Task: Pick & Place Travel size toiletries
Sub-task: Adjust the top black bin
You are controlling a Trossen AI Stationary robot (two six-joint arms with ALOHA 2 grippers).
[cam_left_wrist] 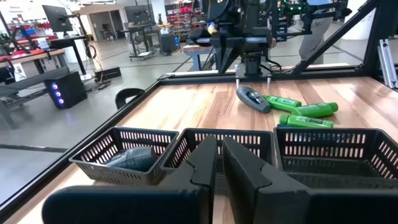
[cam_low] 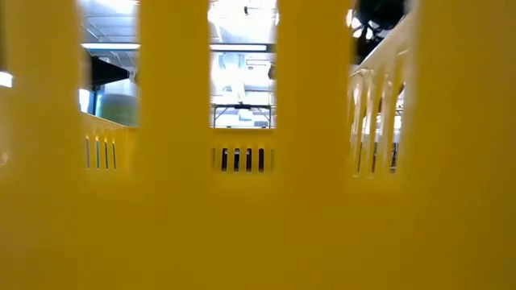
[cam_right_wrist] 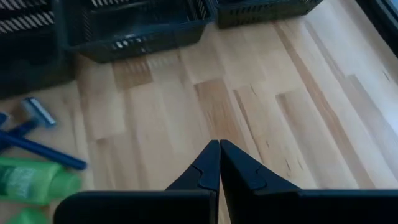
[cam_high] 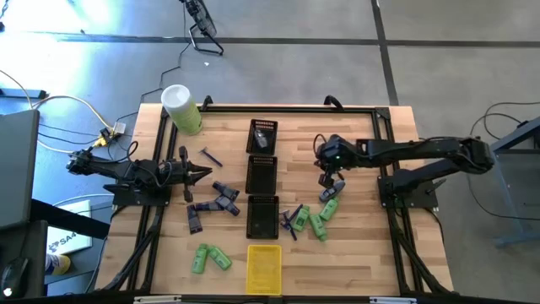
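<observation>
Looking down from above, the right gripper (cam_high: 329, 180) hangs over the right side of the table (cam_high: 363, 135), just above a grey-blue oval piece (cam_high: 326, 195) and a cluster of green bottles (cam_high: 321, 221). The left gripper (cam_high: 201, 175) hovers at the left, near the purple-grey tubes (cam_high: 221, 201) and a blue razor (cam_high: 210, 156). Two more green bottles (cam_high: 209, 258) lie at the near-left. Down the middle run three black baskets (cam_high: 261, 176) and, nearest the front edge, a yellow basket (cam_high: 263, 268). The farthest black basket holds one grey-blue piece (cam_high: 261, 139); the other two and the yellow one look bare.

The low view looks through the yellow basket from just outside and shows mostly its slotted walls (cam_low: 242, 157).

From the left wrist, that arm's fingers (cam_left_wrist: 205, 163) are nearly together and hold nothing. Beyond the baskets the other arm hovers above the oval piece (cam_left_wrist: 252, 98), with green bottles (cam_left_wrist: 306, 112) beside it.

From the right wrist, its own fingers (cam_right_wrist: 211, 163) are pressed together on nothing over bare wood, with a razor (cam_right_wrist: 38, 113) and a green bottle (cam_right_wrist: 31, 180) to one side.

I'd judge the right arm is lining up for that oval piece. It should spread its fingers well before descending, centre across the narrow width, and keep off the neighbouring bottle.
</observation>
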